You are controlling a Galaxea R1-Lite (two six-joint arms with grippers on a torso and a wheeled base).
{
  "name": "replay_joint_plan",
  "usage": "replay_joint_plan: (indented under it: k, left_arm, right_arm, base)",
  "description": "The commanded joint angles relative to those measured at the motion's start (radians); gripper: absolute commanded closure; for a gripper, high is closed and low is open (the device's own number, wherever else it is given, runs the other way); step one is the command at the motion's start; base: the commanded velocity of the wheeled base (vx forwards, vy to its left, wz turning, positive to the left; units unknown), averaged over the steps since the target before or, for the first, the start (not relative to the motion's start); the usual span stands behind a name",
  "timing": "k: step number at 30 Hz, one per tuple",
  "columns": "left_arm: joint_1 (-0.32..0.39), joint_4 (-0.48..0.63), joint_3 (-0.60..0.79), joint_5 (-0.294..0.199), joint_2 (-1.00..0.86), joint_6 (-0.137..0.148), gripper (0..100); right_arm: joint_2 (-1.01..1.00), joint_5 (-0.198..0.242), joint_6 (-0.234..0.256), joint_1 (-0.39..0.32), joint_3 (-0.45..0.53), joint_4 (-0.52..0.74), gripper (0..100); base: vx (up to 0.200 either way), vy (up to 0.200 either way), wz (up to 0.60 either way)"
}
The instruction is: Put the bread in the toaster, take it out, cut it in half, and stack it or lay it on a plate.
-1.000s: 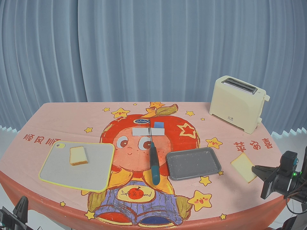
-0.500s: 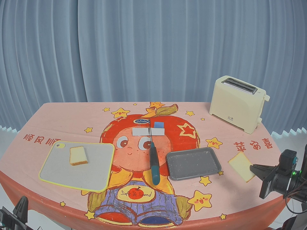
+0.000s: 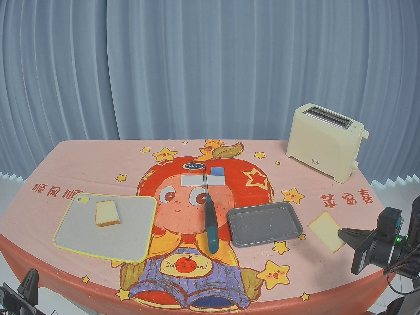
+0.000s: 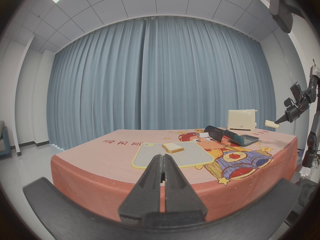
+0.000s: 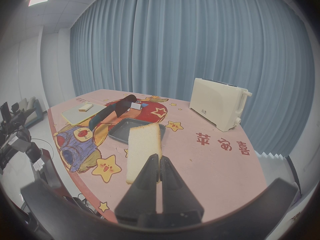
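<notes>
The right gripper (image 5: 157,158) is pinched shut on one edge of the bread slice (image 5: 144,147), which sticks out beyond the fingertips, likely so its free end can enter the toaster (image 5: 218,107) farther ahead. The left gripper (image 4: 163,160) is closed on nothing.

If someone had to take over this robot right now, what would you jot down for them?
Right gripper: fingers shut on a bread slice, held over the table's right side beside the grey tray.
Left gripper: shut, empty, off the table's near left edge.
Toaster: far right, slots look empty.
Knife lies between tray and cutting board, which bears a small bread piece.
Done: slice grasped. Left: toast, halve, plate.
</notes>
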Motion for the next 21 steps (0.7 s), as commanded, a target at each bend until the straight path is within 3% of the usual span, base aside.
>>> replay_joint_plan:
  k: [1,9,21]
  left_arm:
    - [0.0,0.0,0.016,0.0,-0.009,0.0,100]
    - [0.0,0.0,0.016,0.0,-0.009,0.0,100]
    - [0.0,0.0,0.016,0.0,-0.009,0.0,100]
  right_arm:
    - [0.005,0.004,0.008,-0.003,-0.002,-0.001,100]
    - [0.02,0.007,0.017,-0.015,-0.006,-0.001,100]
    - [0.081,-0.002,0.014,-0.038,-0.103,0.002,100]
  base:
    - [0.0,0.0,0.0]
    - [0.0,0.0,0.0]
    - [0.0,0.0,0.0]
